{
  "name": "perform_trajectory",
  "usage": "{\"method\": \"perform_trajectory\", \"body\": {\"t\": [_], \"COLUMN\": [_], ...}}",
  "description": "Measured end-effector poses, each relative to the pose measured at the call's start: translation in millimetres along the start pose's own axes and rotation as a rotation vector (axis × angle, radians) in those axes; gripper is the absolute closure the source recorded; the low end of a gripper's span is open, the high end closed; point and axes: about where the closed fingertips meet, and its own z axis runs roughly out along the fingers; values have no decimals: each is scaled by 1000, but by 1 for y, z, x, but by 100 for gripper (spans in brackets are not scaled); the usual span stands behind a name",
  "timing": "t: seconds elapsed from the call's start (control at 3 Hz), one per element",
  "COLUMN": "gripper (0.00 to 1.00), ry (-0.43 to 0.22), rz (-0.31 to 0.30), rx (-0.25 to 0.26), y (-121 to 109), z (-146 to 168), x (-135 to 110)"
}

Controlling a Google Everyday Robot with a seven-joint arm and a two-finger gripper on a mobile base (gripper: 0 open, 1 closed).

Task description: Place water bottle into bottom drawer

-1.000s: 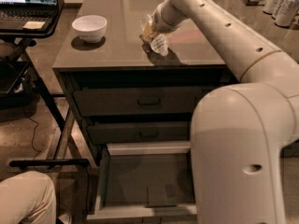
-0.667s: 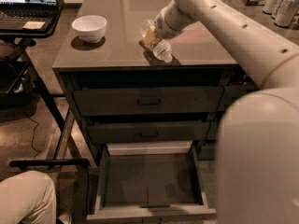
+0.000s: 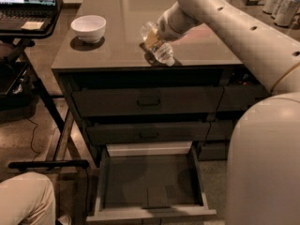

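The gripper (image 3: 153, 37) is at the countertop's (image 3: 117, 13) front edge, right of centre, and looks clamped on the water bottle (image 3: 165, 55), which tilts at the surface there. Best now: lift it clear of that edge, carry it outward, then lower it past the two closed drawers (image 3: 149, 101) into the open bottom drawer (image 3: 136, 177) below. The white bowl (image 3: 88, 27) sits near the left edge, well apart; only the counter lip is in the way.

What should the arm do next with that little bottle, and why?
Probably swing the water bottle out past the front edge of the countertop. The tool grips it, tilted, just above the surface near that edge, while the bottom drawer stands open below, sticking out in front of the cabinet.
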Motion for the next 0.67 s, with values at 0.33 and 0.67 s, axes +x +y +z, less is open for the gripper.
{"method": "perform_trajectory", "body": {"t": [0.33,0.67], "gripper": [100,100], "ry": [-29,-29], "rz": [-12,-12], "rx": [-23,-24], "y": [7,7], "z": [-8,-8], "x": [4,4]}}
